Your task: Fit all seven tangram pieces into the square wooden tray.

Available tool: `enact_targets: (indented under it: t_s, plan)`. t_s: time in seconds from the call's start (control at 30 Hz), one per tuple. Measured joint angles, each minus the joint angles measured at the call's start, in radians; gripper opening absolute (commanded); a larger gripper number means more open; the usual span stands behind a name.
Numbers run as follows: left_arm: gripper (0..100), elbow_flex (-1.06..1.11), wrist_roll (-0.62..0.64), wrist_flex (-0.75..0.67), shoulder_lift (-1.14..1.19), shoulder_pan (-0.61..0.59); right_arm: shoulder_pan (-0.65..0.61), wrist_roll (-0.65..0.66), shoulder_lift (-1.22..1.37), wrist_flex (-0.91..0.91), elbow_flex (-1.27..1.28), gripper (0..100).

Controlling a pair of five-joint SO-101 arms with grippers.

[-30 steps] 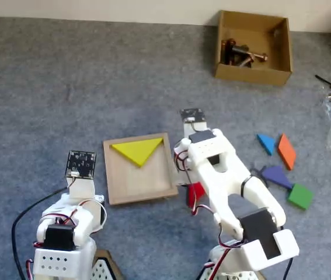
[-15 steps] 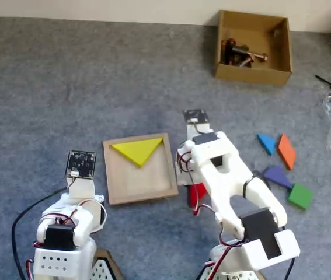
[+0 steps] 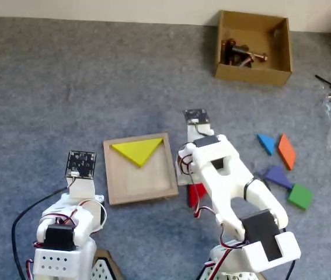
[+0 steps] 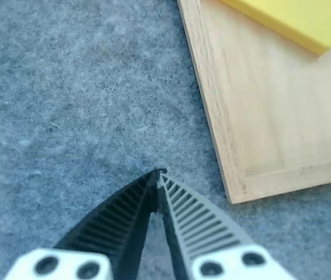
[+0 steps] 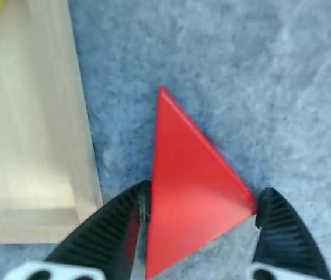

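Downward, right gripper (image 5: 206, 191), jaws astride red triangle (image 5: 183, 169)

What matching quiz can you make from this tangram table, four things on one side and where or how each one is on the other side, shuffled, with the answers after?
Things
1. yellow triangle
2. red triangle
3. green square
4. left gripper

Places or states
A. on the carpet, between the right gripper's spread fingers
B. shut, above the carpet near a corner of the wooden tray
C. inside the wooden tray
D. on the carpet next to the purple piece

Pairs: 1-C, 2-A, 3-D, 4-B
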Motion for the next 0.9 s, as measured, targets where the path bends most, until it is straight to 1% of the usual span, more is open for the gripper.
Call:
enact_targets:
  t_s: [0.1,0.47,0.57,0.67,0.77,0.9]
  plan:
    - [1,0.0,0.0,0.0,0.0,0.0,0.002,0.002,0.0,0.0,0.0,13.5]
    - [1,0.0,0.0,0.0,0.0,0.0,-0.014,0.002,-0.002,0.0,-0.002,12.5]
    - [1,0.0,0.0,0.0,0.0,0.0,-0.014,0.003,-0.002,0.003,-0.005,9.1]
    - [1,0.0,0.0,0.0,0.0,0.0,-0.015,0.003,0.0,0.066,-0.046,5.6]
    - [1,0.0,0.0,0.0,0.0,0.0,-0.023,0.003,0.002,0.117,-0.081,4.8]
    - [1,0.0,0.0,0.0,0.0,0.0,-0.032,0.003,0.003,0.133,-0.098,5.1]
